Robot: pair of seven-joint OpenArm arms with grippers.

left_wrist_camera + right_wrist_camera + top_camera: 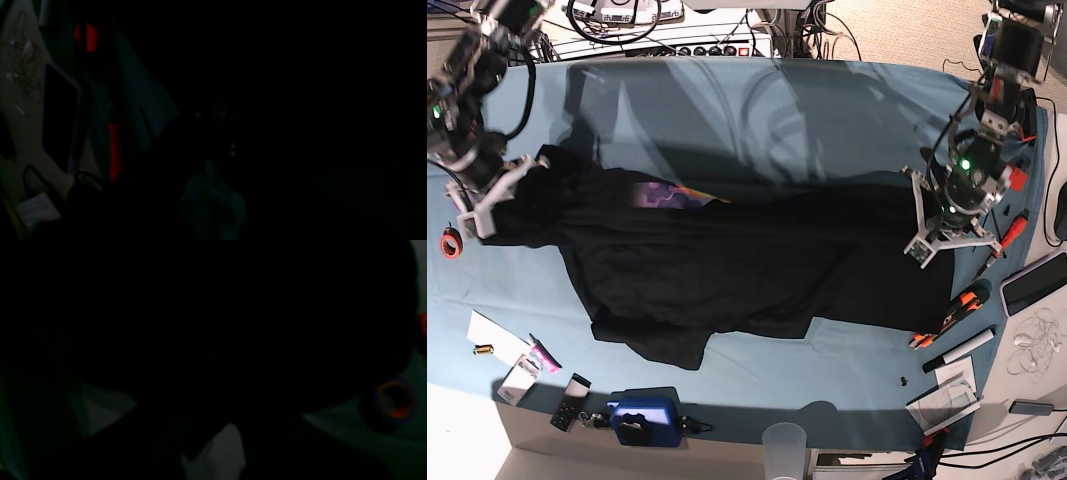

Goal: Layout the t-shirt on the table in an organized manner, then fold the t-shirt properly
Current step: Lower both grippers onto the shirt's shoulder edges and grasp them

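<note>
The left wrist view is nearly black. Dim shapes show at its left edge: two red patches, a dark rectangular slab with a pale rim, and a strip of the wide table's teal-blue cloth (146, 100). The fingers themselves are lost in the dark there.

The right wrist view is darker still, filled by black fabric, probably the one large black short-sleeved t-shirt (213, 323). One orange-red tape roll (393, 403) lies on the teal cloth to the right of it.

The base view is clear. One t-shirt (727, 260) is stretched across the table (757, 100) between two arms, with a purple-orange print (672, 193) peeking from a fold. The right gripper (489, 195), bent down from the far left corner, is clamped on the shirt's left end. The left gripper (942, 225) points down over the shirt's right end, fingers together on the fabric. One red tape roll (450, 243) lies just outside the right fingers; two orange-handled tools (957, 310) lie just beyond the left fingers.
</note>
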